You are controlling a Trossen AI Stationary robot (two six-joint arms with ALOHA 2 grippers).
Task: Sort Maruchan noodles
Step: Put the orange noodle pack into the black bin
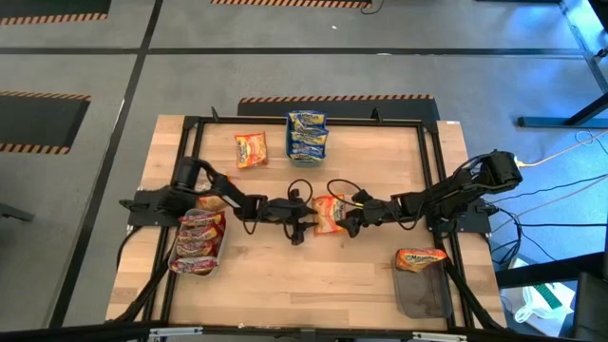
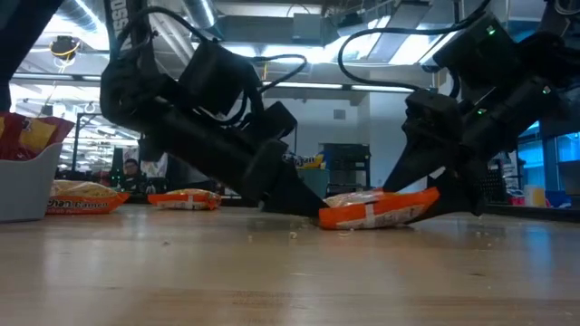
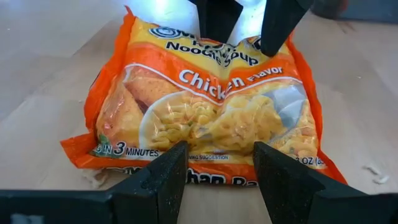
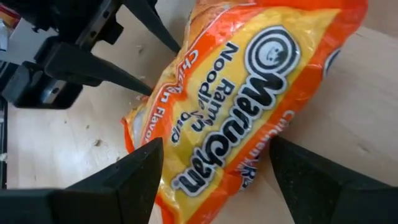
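Observation:
An orange Maruchan noodle packet (image 1: 330, 213) lies at the table's middle between both grippers. In the low view its left end (image 2: 331, 218) rests on the wood and its right end (image 2: 424, 199) is raised. My right gripper (image 1: 350, 218) comes from the right, its fingers wide apart with the packet's right end filling the gap (image 4: 214, 168). My left gripper (image 1: 306, 220) comes from the left and is open, its fingertips (image 3: 177, 158) at the packet's left edge. My right gripper holds the packet's right end (image 4: 249, 155) between its widely spread fingers, slanting down from the table's right; the packet lies askew in the gap. That end is lifted and the left end stays on the table. Whether my left gripper's fingertips touch the packet's left edge (image 3: 211, 180), I cannot tell.
A pale bin (image 1: 177, 249) at the left holds red packets (image 1: 198, 242). A dark tray (image 1: 423, 294) at the near right holds one orange packet (image 1: 421, 257). Another orange packet (image 1: 251, 149) and blue packets (image 1: 307, 136) lie at the far side. A black frame (image 1: 429, 161) rims the table.

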